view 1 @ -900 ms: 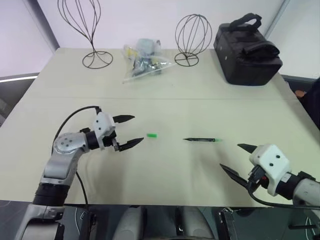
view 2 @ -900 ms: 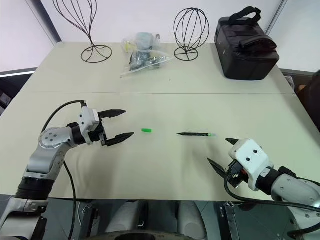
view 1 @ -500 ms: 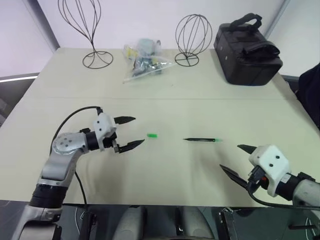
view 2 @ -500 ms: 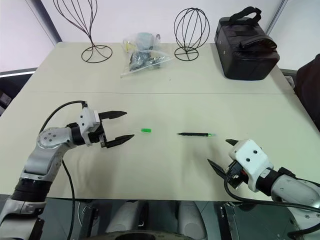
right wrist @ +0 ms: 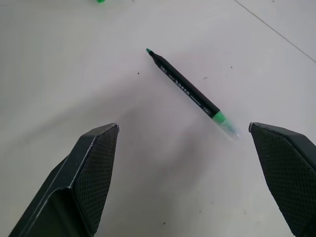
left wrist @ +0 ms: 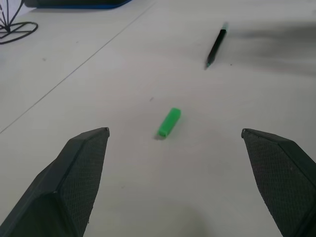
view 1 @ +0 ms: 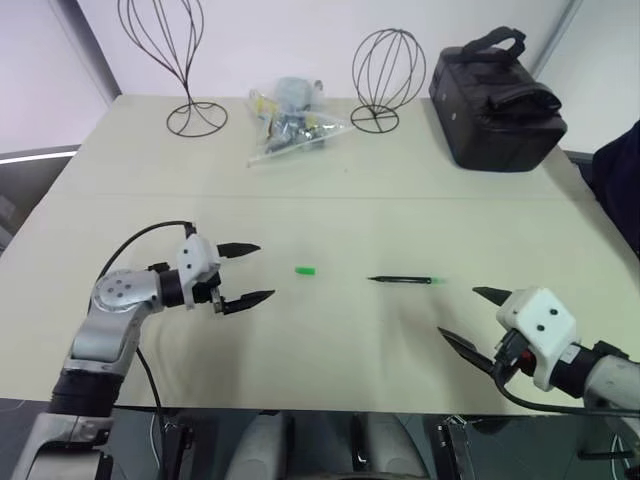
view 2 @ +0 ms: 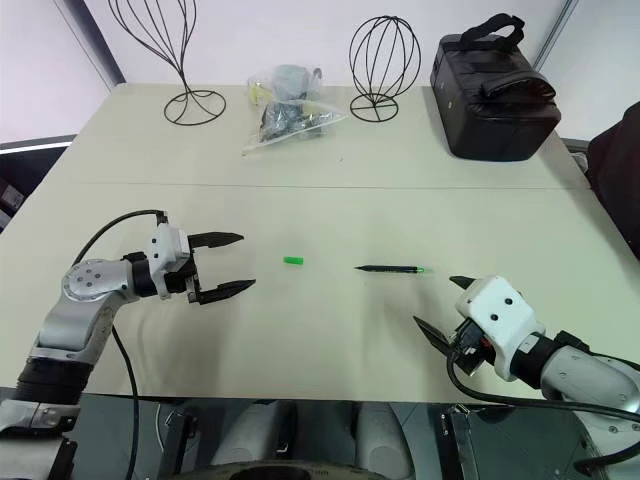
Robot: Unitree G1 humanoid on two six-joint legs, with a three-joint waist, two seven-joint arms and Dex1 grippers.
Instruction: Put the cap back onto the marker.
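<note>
— While both grippers hang over the table (view 1: 330, 340) with nothing in them, what lies around the task's things?

— At the far edge stand 2 wire stands: a tall one (view 1: 180, 65) at the far left and a rounder one (view 1: 388, 78) further right. Between them lies a clear plastic bag (view 1: 288, 118) of small items, and a black bag (view 1: 497, 100) sits at the far right. All of these are well apart from the middle of the table.

— And the cap and marker?

— The cap (view 1: 305, 270) lies on its side near the middle, alone. The marker (view 1: 404, 280) lies flat to its right, apart from it, pointed tip toward the cap. Nothing stands between either one and the gripper nearest it.

— The fingers?

— The left gripper (view 1: 248, 274) has its fingers spread wide, aimed at the cap but short of it. The right gripper (view 1: 468, 318) is also spread wide, near the marker without touching it.

— Anything hard to read?

— The bag's contents are a jumble. A dark shape (view 1: 615, 165) at the right edge is cut off. In the right wrist view the cap (right wrist: 100, 1) is clipped by the frame.
</note>
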